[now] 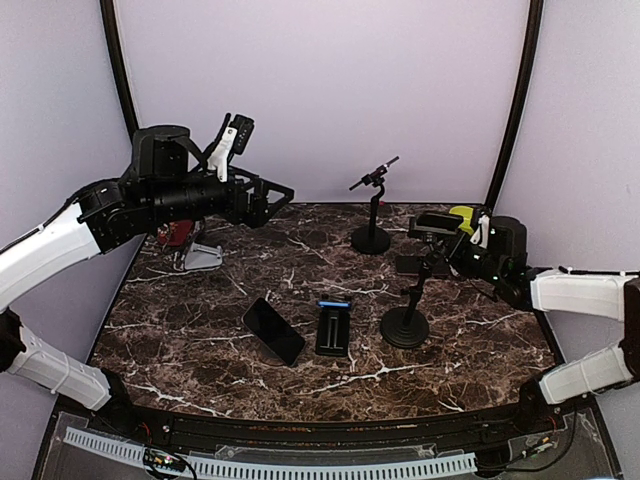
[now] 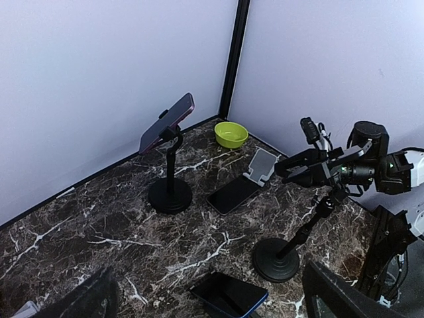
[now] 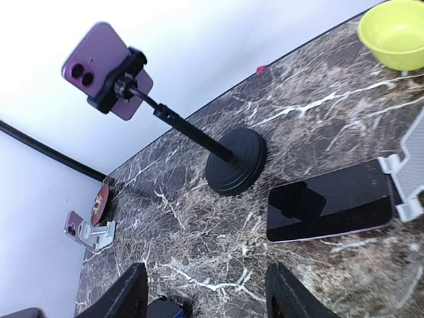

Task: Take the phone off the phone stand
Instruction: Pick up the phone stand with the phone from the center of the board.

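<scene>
While hovering at the head of the near stand [image 1: 405,327], note the right gripper [image 2: 286,171] with fingers parted and nothing between them, seemingly placed there to work that clamp. Find the purple phone [image 3: 98,52] clamped aslant atop the far stand [image 3: 235,162], well apart from both claws, so not yet removed. See the left gripper [image 1: 270,203] spread wide, raised at far left, probably parked out of the way
</scene>
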You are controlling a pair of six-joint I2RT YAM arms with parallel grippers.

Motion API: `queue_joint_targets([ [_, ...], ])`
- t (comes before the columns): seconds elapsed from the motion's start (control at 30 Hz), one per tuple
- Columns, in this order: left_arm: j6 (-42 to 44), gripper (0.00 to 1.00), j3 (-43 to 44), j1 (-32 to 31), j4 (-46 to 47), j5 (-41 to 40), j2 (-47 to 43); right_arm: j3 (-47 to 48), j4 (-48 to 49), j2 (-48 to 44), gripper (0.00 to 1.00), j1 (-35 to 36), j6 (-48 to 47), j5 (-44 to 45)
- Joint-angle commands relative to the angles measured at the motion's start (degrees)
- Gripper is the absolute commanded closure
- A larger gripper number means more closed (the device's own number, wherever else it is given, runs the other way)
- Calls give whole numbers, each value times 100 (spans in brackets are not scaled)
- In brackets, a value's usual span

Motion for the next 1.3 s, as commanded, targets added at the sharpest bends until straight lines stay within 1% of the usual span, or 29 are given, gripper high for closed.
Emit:
queue_joint_targets([
  [0.0, -85, 1, -92, 51, 163, -73, 10, -135, -1121, -708, 36, -41, -342, 524],
  [0.07, -83, 1, -73, 62, 144, -93, 43, -148, -1521, -1036, 32, -44, -421, 618],
  [0.13, -89, 1, -45, 71, 124, -120, 75, -197, -1865, -1442, 24, -56, -533, 681],
  [0.23, -98, 1, -40, 88, 149, -133, 122, -211, -2376, -1984, 17, -52, -772, 747],
  [0.37, -99, 1, -63, 105, 206, -124, 189, -10, -3197, -2350, 13, -49, -1044, 744],
  [0.5, -79, 1, -60, 106, 224, -148, 276, 235, -4017, -2603, 12, -43, -1269, 672],
  [0.6, -88, 1, -62, 114, 234, -176, 317, 290, -4354, -3106, 12, -41, -1545, 332],
  [0.7, -105, 1, -73, 124, 250, -189, 357, 229, -4379, -3784, 3, 46, -1950, -81],
  [0.73, -100, 1, -68, 124, 256, -181, 374, 193, -4398, -3988, 3, 82, -1986, -133],
  [0.87, -132, 1, -75, 139, 299, -158, 443, 214, -4545, -4299, 5, 143, -2043, -364],
  [1.03, -142, 1, -47, 150, 332, -123, 524, 94, -4125, -4449, 6, 366, -2045, -714],
  [1.2, -139, 1, -64, 157, 336, -126, 536, 155, -3944, -4484, 8, 802, -2263, -661],
  [1.27, -150, 1, -61, 159, 344, -133, 546, 147, -3882, -4394, 9, 991, -2281, -498],
])
